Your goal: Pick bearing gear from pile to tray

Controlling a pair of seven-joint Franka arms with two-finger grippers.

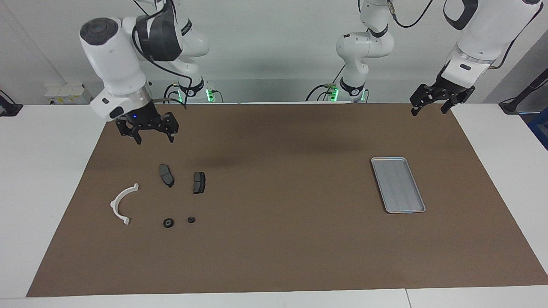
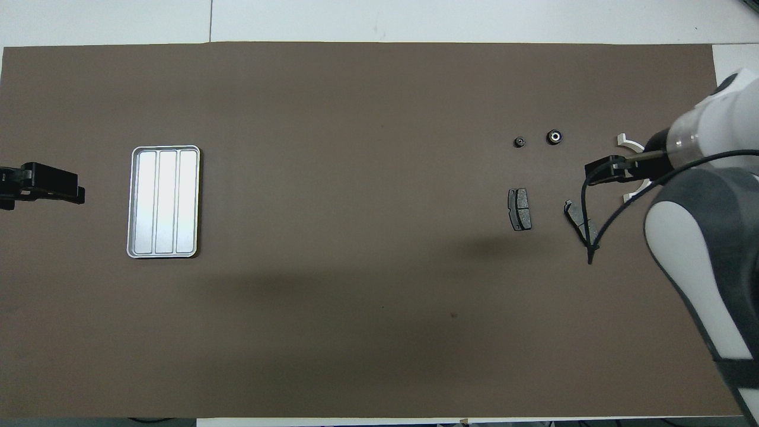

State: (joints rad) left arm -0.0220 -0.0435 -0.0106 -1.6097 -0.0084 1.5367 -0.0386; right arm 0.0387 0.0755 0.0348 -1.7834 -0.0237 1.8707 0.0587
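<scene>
1. The right gripper point(image 1: 154, 136), upper left of the facing frame, hangs with its fingers apart and empty, above the brown mat.
2. The left gripper point(image 1: 431, 106), upper right, is likewise spread and empty.
3. The pile point(image 1: 165, 194) lies at lower left: two small black round pieces point(image 1: 168, 223), brake pads and a white bracket.
4. The tray point(image 1: 397, 184) sits at mid-right, well apart.

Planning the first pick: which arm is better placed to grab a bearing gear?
Right. The right gripper hangs open over the mat by the pile's black round pieces; the left gripper waits near the tray.
</scene>
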